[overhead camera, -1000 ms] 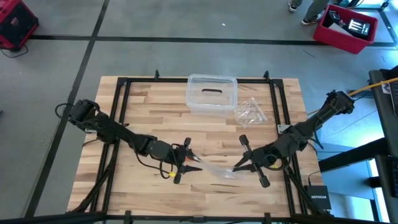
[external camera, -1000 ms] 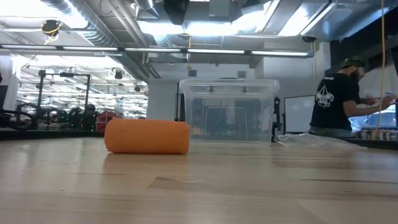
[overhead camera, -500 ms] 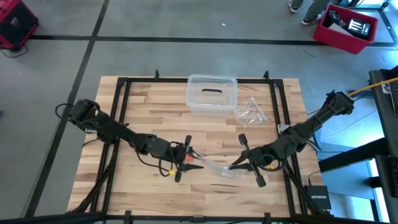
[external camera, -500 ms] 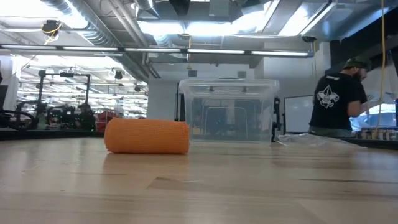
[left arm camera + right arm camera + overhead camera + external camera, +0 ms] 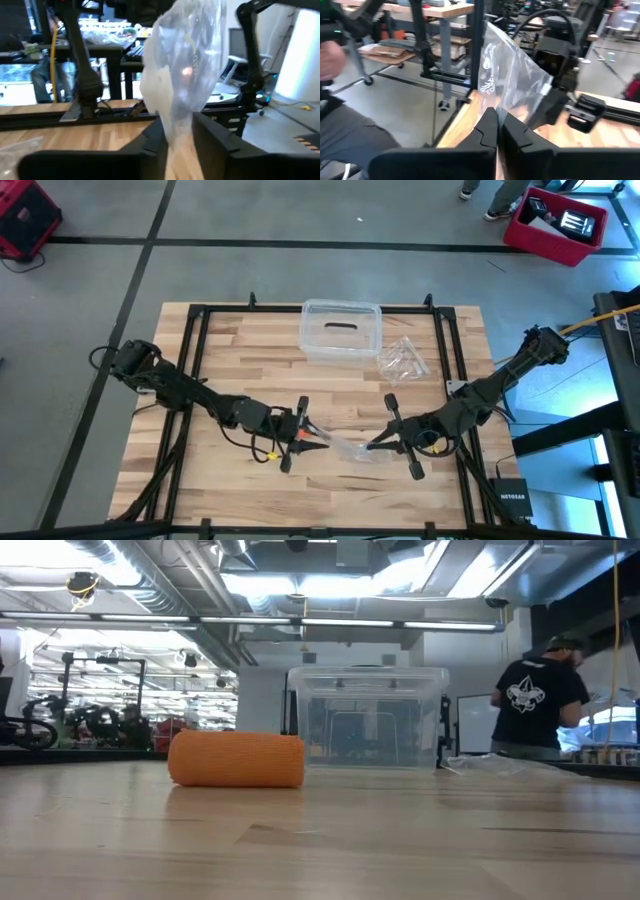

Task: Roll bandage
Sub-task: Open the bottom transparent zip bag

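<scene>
Narrowed, left end effector [image 5: 312,436] is still closing around clear bag [image 5: 345,448]; right end effector [image 5: 377,444] grips it.

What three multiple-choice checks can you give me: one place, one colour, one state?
1. Where is the clear bag? A between the left pincer and right pincer; B on the floor; C draped over an arm.
2. What colour is the bandage roll? A white; B orange; C blue.
3. The right pincer is: A wide open; B shut empty; C shut on the clear bag.
Answers: 1 A, the high view shows it stretched between them; 2 B, plain in the low view; 3 C, its wrist view shows it pinching the film.
</scene>
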Controlling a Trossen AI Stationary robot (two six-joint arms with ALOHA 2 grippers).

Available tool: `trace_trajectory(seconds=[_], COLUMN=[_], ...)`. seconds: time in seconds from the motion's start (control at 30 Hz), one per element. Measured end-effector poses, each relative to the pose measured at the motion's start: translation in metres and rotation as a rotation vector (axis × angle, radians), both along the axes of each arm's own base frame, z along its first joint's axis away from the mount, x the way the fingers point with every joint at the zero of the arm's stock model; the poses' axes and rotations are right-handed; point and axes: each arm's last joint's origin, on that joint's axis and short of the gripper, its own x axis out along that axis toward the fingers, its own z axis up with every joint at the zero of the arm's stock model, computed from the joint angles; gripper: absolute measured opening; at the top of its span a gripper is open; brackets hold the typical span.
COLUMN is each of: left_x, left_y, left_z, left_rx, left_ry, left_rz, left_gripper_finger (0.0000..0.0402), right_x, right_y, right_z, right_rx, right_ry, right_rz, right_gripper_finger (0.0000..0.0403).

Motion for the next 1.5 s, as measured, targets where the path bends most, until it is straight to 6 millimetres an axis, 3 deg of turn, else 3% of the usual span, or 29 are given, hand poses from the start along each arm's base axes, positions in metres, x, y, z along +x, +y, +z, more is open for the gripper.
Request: trace_trajectory(seconds=[0.17, 0.4, 0.6, 0.73, 0.93, 1.2, 1.5], left_x=[0.000, -0.012, -0.034, -0.037, -0.035, -0.034, -0.034], left_y=[0.001, 0.005, 0.017, 0.029, 0.031, 0.032, 0.032], left_z=[-0.003, 0.006, 0.016, 0.009, 0.012, 0.020, 0.019], left_rx=[0.021, 0.046, 0.121, 0.136, 0.151, 0.217, 0.219], left_ry=[0.034, 0.111, 0.265, 0.382, 0.459, 0.489, 0.493], left_rz=[0.019, 0.041, 0.136, 0.209, 0.222, 0.225, 0.225], left_gripper_finger=[0.0008, 0.0003, 0.0002, 0.0003, 0.0002, 0.0002, 0.0001], right_x=[0.000, -0.004, -0.015, -0.017, 0.016, 0.075, 0.108], right_y=[-0.001, -0.011, -0.019, -0.022, -0.025, -0.025, -0.038], right_z=[-0.003, 0.004, 0.029, 0.034, 0.017, 0.002, -0.011], right_rx=[0.031, -0.018, 0.007, 0.014, -0.024, -0.135, -0.129], right_ry=[0.035, 0.070, 0.183, 0.199, 0.224, 0.072, 0.009], right_rz=[-0.034, -0.253, -0.295, -0.325, -0.409, -0.348, -0.325], right_gripper_finger=[0.0022, 0.0066, 0.0128, 0.0159, 0.0172, 0.0166, 0.0166])
